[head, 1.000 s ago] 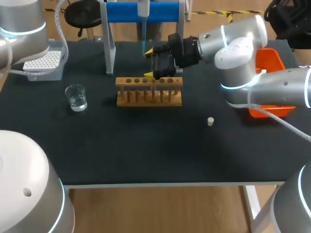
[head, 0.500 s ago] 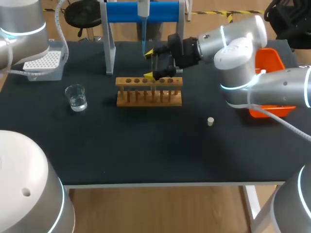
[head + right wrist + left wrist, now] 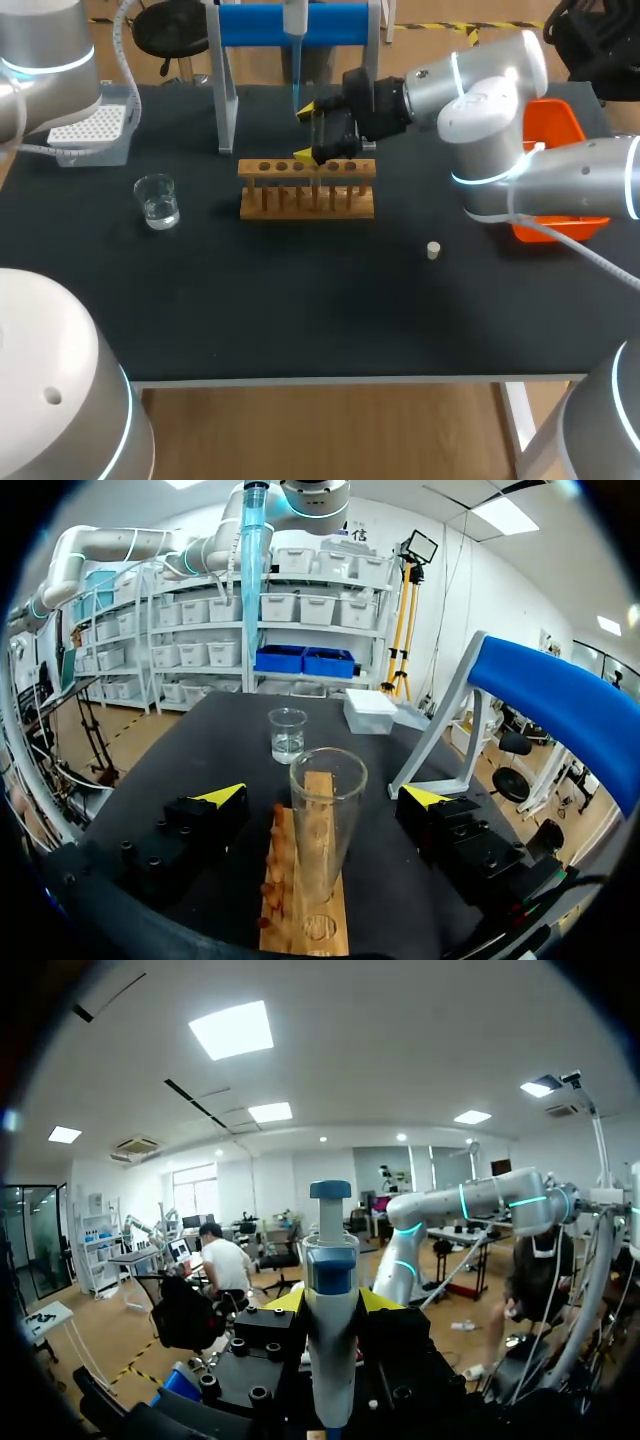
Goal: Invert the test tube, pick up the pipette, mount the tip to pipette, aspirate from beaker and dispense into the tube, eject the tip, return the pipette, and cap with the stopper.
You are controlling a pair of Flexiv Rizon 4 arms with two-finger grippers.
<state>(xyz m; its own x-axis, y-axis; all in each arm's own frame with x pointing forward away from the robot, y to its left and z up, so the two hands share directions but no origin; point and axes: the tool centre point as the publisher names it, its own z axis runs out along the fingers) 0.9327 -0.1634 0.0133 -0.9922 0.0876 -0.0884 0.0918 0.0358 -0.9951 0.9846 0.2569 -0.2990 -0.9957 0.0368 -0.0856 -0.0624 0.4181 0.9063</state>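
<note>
**Clear tube upright at the rack, my right claw spread around it**

The test tube (image 3: 325, 830) is plain clear glass, a straight cylinder with a round open rim and nothing visible inside. Its long axis runs vertically. The open mouth faces up and the lower end reaches down to the wooden rack (image 3: 306, 187). I cannot tell whether it sits in one of the rack's holes.

My right gripper (image 3: 307, 132) hangs over the rack's right half with its fingers spread wide. One yellow tip is on each side of the tube, and both are clear of the glass. The row of holes stretches away ahead of it.

My left gripper (image 3: 332, 1302) is clamped on the pipette (image 3: 330, 1290), with a yellow tip pressed against each flank of the white body. The pipette has a blue collar and a blue plunger button. It also stands vertically, button end up, and in the right wrist view its bluish tapered shaft points down, high above the rack's level.

The glass beaker (image 3: 157, 201), which holds a little clear liquid, stands left of the rack and well apart from it. The small pale stopper (image 3: 433, 250) lies to the right of the rack and nearer the front edge.
</note>
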